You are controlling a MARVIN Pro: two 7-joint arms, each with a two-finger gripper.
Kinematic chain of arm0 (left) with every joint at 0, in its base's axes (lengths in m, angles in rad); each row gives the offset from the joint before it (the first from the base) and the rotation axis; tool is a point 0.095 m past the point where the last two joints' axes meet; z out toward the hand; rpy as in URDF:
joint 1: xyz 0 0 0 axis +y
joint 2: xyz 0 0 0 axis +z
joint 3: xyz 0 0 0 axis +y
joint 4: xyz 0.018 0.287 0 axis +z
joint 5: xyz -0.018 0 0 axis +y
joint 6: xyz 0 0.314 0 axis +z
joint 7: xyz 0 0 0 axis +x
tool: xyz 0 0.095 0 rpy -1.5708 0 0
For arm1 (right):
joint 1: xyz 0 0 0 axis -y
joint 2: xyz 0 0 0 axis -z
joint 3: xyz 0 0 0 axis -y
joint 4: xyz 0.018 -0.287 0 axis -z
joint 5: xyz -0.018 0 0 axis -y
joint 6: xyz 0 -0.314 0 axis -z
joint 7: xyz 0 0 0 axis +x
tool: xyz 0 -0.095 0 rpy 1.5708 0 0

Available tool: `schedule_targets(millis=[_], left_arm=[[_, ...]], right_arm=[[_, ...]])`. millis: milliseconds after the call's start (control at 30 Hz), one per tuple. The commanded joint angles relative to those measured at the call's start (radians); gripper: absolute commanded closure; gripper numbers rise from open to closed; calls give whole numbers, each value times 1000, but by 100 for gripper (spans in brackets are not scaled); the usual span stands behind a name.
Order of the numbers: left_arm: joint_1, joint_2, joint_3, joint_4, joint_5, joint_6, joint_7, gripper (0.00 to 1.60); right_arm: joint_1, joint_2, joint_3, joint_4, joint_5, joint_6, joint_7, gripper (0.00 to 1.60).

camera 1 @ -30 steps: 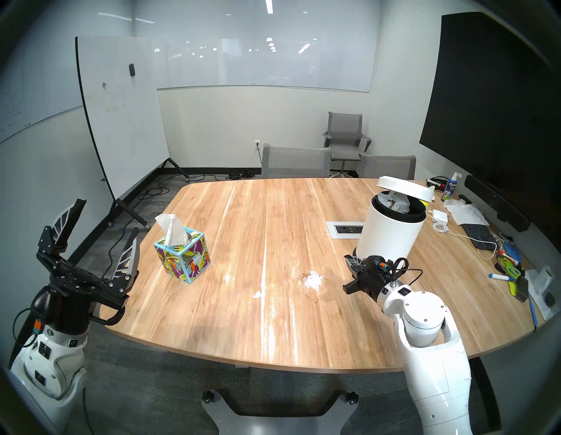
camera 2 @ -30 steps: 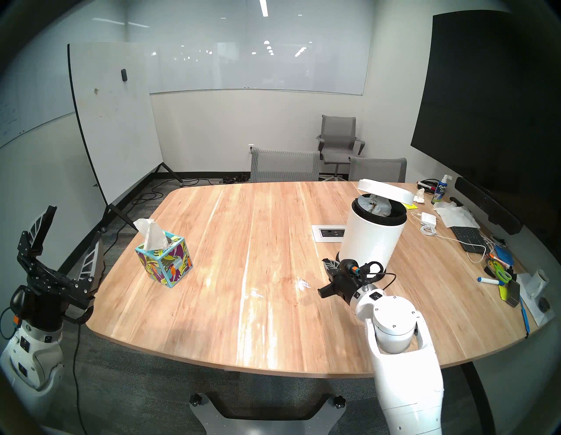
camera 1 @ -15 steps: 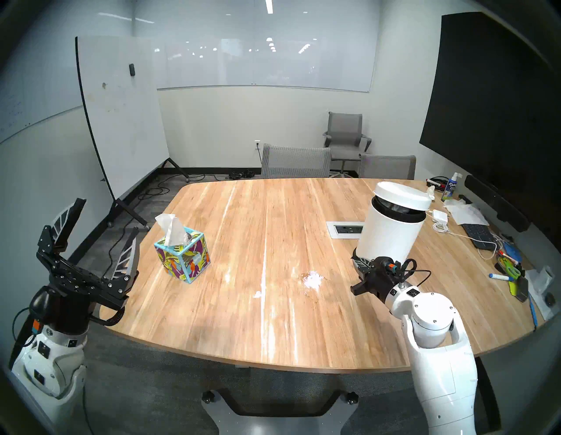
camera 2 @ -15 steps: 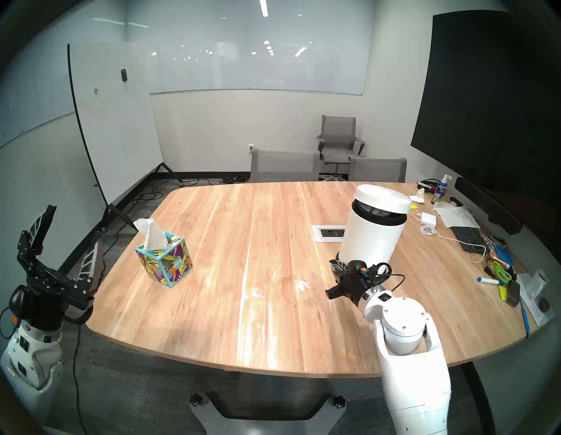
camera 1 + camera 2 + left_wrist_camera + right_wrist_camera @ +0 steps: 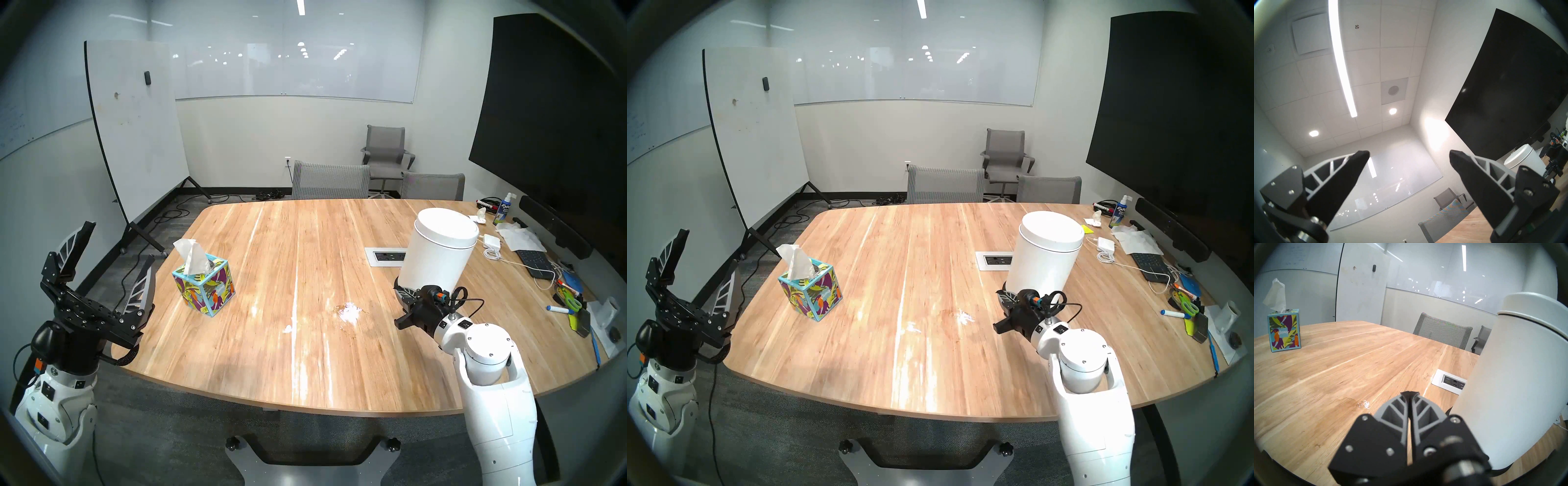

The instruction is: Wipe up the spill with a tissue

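Note:
The spill shows as a pale glossy blot (image 5: 349,310) with a faint brownish stain at its left, on the wooden table (image 5: 258,366); it also shows in the head right view (image 5: 964,316) and the right wrist view (image 5: 1363,403). A smaller white blot (image 5: 287,328) lies to its left. A colourful tissue box (image 5: 203,288) with a tissue (image 5: 191,259) sticking up stands at the table's left. My left gripper (image 5: 120,241) is open, empty, pointing up beside the table's left edge. My right gripper (image 5: 402,292) is shut and empty (image 5: 1409,393), low at the base of a white bin (image 5: 437,251), right of the spill.
The bin's lid is closed. A white power outlet panel (image 5: 386,257) is set in the table behind the spill. A keyboard (image 5: 534,263), charger, markers and scissors (image 5: 570,298) clutter the right side. Grey chairs (image 5: 330,180) stand at the far edge.
The white bin's lid has dropped from open to closed. My right arm has drawn back a little toward the right and front. The left arm has not moved.

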Motion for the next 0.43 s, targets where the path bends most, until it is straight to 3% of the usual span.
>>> schedule_targets(millis=[0, 400], left_arm=[[-23, -38, -10, -5, -54, -2, -58, 0], [-62, -93, -20, 8, -141, -2, -196, 0]], right_arm=[[16, -6, -2, -19, 2, -5, -5, 121], [17, -9, -1, -19, 0, -6, -3, 121]])
